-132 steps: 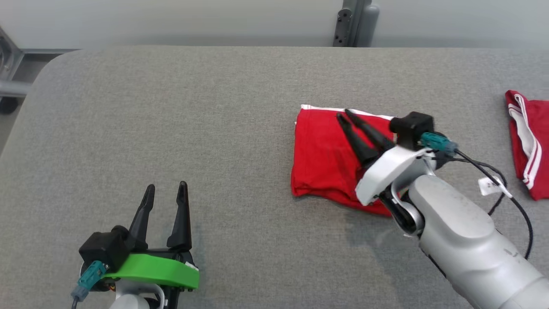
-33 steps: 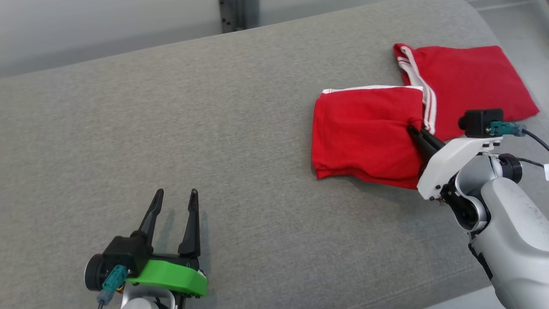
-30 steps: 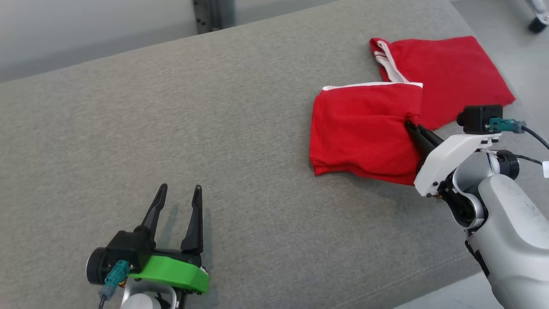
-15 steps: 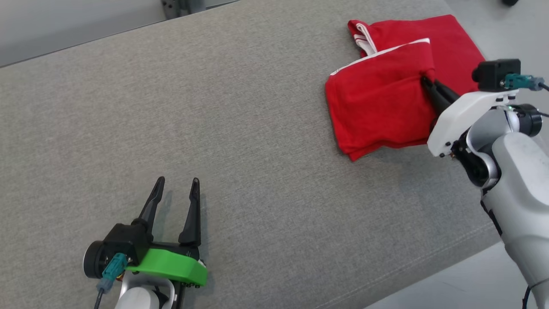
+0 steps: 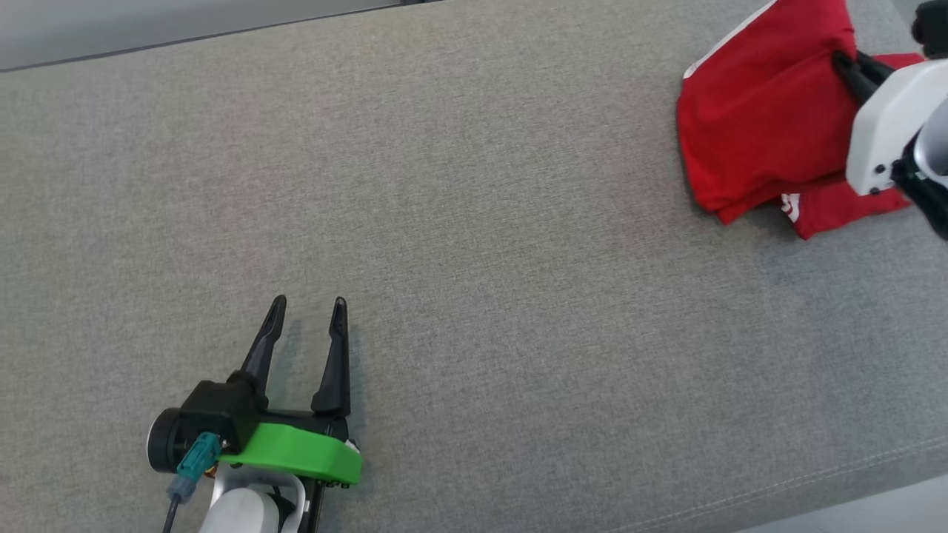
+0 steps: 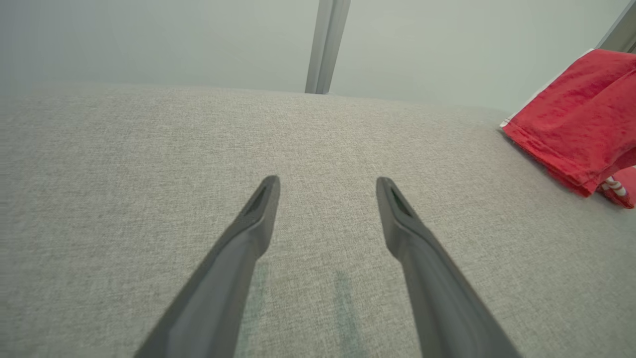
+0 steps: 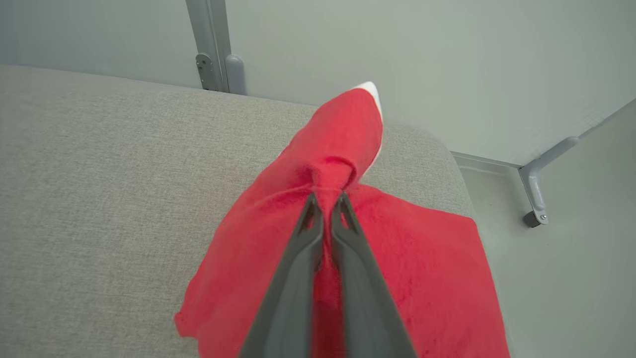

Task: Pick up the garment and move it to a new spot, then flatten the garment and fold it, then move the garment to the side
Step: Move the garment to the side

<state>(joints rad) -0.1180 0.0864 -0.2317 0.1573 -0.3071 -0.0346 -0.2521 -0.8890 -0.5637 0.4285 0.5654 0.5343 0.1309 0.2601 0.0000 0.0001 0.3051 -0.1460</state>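
Head view: my left gripper (image 5: 309, 301) is spread over the grey table (image 5: 474, 222); the red garment (image 5: 755, 126) is far right. Left wrist view: that same gap. Right wrist view: my right gripper (image 7: 328, 199) is pinching the garment's bunched fold, above a second red cloth (image 7: 432, 258).

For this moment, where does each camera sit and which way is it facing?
Head view: on the head, looking down at the table; left gripper lower left, jaws open; right gripper upper right, shut on the garment.
Left wrist view: on the left wrist, looking low along its open jaws across the table toward the wall.
Right wrist view: on the right wrist, looking along its shut jaws at the pinched garment over a second garment.
Shared: all three show the garment.
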